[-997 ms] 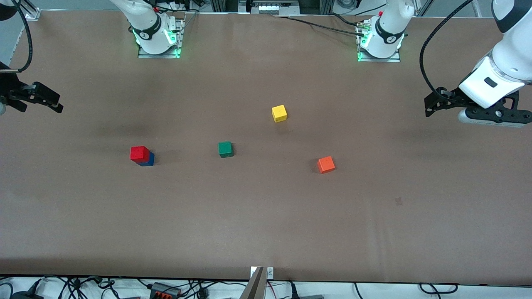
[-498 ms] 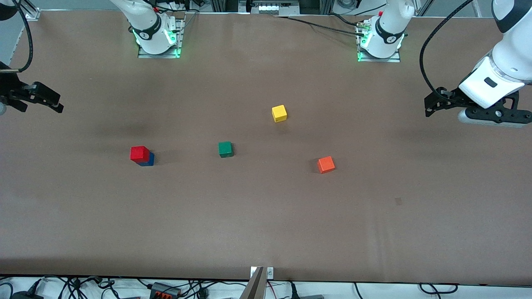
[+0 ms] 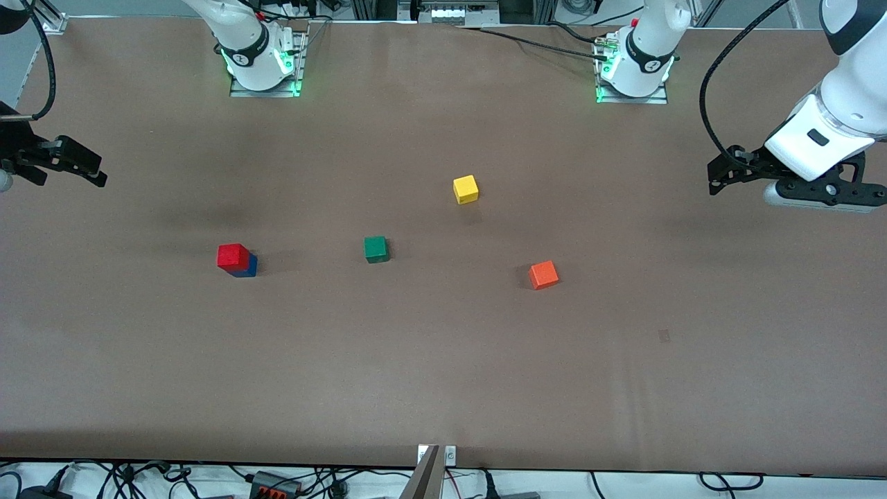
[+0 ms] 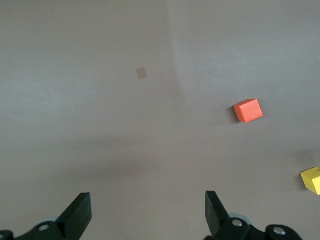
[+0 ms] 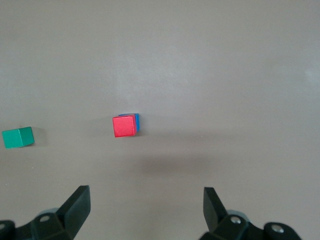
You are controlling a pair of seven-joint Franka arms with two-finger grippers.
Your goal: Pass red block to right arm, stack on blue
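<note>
The red block (image 3: 233,255) sits on top of the blue block (image 3: 247,267), slightly offset, toward the right arm's end of the table. The right wrist view shows the red block (image 5: 124,126) covering most of the blue block (image 5: 135,120). My right gripper (image 3: 93,171) is open and empty, raised over the table's edge at its own end, well apart from the stack; it also shows in the right wrist view (image 5: 145,200). My left gripper (image 3: 717,177) is open and empty, raised over the left arm's end of the table, and shows in the left wrist view (image 4: 146,210).
A green cube (image 3: 375,249) lies mid-table beside the stack. A yellow cube (image 3: 466,188) lies farther from the front camera. An orange cube (image 3: 544,274) lies toward the left arm's end and shows in the left wrist view (image 4: 248,110). The brown table (image 3: 443,374) has a small mark (image 3: 664,336).
</note>
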